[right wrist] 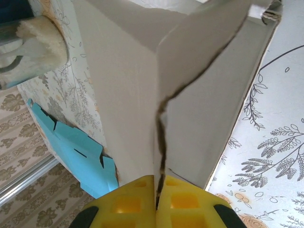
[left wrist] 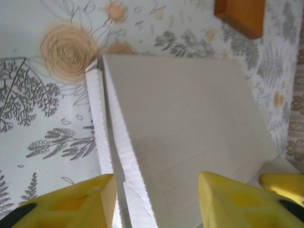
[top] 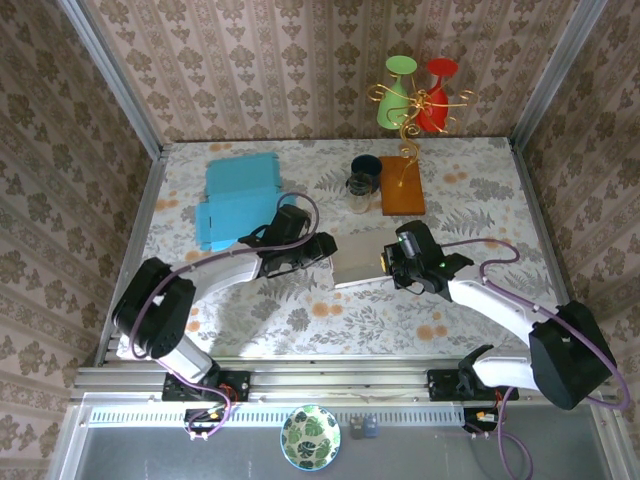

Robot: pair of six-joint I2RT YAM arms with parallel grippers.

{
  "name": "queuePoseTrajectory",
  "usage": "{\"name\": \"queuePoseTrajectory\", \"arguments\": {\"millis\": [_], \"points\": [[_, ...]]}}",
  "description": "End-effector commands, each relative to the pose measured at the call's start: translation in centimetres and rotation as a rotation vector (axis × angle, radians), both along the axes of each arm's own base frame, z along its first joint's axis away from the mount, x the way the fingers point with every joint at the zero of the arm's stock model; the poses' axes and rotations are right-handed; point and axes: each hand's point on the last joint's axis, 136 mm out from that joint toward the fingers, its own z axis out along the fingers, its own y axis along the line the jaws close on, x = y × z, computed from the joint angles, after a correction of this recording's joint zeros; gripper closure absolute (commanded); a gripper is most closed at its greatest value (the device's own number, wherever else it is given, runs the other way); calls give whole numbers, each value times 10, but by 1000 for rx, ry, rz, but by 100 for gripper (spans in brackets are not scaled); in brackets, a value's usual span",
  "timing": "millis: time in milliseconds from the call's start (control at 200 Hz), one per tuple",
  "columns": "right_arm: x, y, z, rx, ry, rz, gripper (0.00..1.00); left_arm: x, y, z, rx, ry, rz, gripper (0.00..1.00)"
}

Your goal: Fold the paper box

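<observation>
The paper box point(top: 358, 258) is pale grey card, part folded, in the middle of the flowered table. My left gripper point(top: 322, 249) is at its left end. In the left wrist view the yellow fingers point(left wrist: 76, 202) stand apart, open, on either side of the box's white torn-edged flap point(left wrist: 121, 156) and grey panel point(left wrist: 190, 118). My right gripper point(top: 396, 266) is at the box's right end. In the right wrist view it point(right wrist: 157, 194) is shut on the edge of an upright flap of the paper box point(right wrist: 133, 95), pinching the card between its pads.
Flat blue box blanks point(top: 236, 200) lie at the back left, also seen in the right wrist view point(right wrist: 71, 147). A brown wooden block point(top: 402, 186), a glass jar point(top: 358, 192) and a dark cup point(top: 365, 166) stand just behind the box. A green and red ornament point(top: 415, 95) stands at the back wall.
</observation>
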Motion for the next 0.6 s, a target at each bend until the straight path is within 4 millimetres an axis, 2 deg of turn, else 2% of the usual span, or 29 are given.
{"name": "queuePoseTrajectory", "arguments": {"millis": [0, 190, 295, 595], "points": [[-7, -3, -14, -24, 34, 21, 98, -3, -10, -4, -20, 50, -31, 51], [-8, -6, -18, -35, 40, 27, 97, -4, -13, -28, 25, 76, -58, 52], [-10, -7, -21, -38, 48, 31, 96, -6, -12, -39, 39, 85, -58, 56], [-16, -10, -32, -49, 75, 50, 94, -10, -9, -57, 69, 90, -64, 64]]}}
